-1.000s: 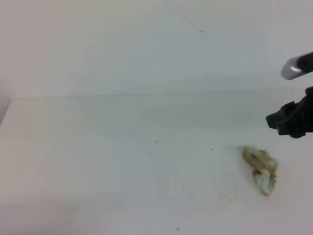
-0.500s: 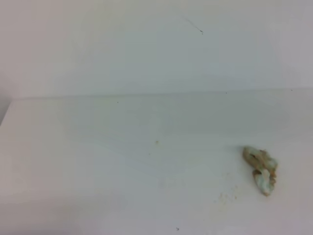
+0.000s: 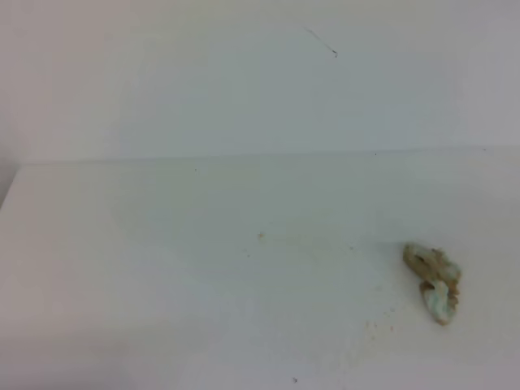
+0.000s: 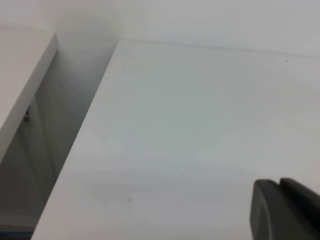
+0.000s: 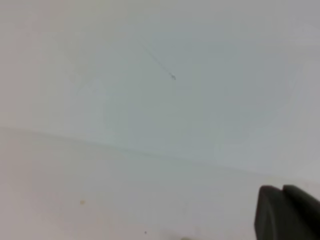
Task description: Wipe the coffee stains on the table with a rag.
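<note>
My left pincer [image 4: 285,210] shows only a dark corner; whether it gapes, I cannot tell, and likewise my right pincer [image 5: 287,212]. The rag [image 3: 433,281] lies loose near the table's [image 3: 122,268] right edge. No blotch shows; I judge wiping done, so stay clear.

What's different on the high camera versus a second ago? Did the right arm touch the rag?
The right arm, seen at the right edge of the high view a second ago, has withdrawn out of that view; it was already gone half a second ago. It took hold of nothing. The rag lies in the same spot on the table, same shape. The tiny yellowish speck is unchanged. No large coffee blotch is visible.
</note>
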You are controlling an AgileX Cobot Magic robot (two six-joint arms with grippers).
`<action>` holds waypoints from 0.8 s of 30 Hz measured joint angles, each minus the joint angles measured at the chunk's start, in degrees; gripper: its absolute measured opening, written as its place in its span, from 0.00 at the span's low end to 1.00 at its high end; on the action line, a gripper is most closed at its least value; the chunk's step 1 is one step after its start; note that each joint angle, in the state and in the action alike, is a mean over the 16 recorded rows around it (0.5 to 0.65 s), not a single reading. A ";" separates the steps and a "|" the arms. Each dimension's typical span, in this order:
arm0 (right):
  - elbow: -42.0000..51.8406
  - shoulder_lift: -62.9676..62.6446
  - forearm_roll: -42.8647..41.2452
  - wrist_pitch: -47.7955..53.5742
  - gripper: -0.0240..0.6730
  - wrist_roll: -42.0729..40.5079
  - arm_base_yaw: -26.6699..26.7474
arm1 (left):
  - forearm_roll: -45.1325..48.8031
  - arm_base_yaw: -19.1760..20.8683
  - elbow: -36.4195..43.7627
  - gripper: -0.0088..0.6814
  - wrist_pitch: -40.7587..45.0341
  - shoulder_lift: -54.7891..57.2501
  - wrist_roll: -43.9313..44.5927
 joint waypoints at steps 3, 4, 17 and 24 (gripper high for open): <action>3.57 -0.42 0.08 -1.89 0.04 0.01 0.02 | 0.00 0.00 0.00 0.01 0.00 0.00 0.00; 4.54 -0.44 0.10 -2.10 0.04 0.01 0.02 | 0.00 0.00 0.00 0.01 0.00 0.00 0.00; 14.61 -8.30 -0.47 2.11 0.04 -0.01 -0.05 | 0.00 0.00 -0.27 0.01 0.11 0.09 0.00; 19.93 -19.40 -6.70 0.72 0.04 3.72 -0.21 | 0.00 0.00 0.00 0.01 0.00 0.00 0.00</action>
